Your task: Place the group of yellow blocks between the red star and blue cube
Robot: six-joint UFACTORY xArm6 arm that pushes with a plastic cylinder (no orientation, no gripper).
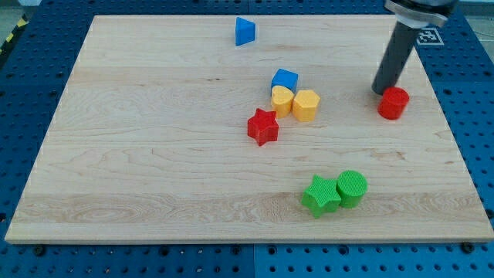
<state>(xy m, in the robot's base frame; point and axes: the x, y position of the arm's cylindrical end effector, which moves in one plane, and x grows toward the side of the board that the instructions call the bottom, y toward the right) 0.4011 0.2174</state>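
Note:
Two yellow blocks sit side by side near the board's middle: a rounded yellow block [282, 100] and a yellow hexagonal block [306, 105]. The blue cube [285, 79] touches them from the view's top. The red star [263, 127] lies just below and left of the rounded yellow block. My tip [379, 92] is at the view's right, well away from the yellow blocks, right beside the upper left of a red cylinder [394, 103].
A blue triangular block [245, 31] lies near the top edge. A green star [321, 195] and a green cylinder [351, 188] touch each other at the lower right. The wooden board [139, 154] rests on a blue pegboard table.

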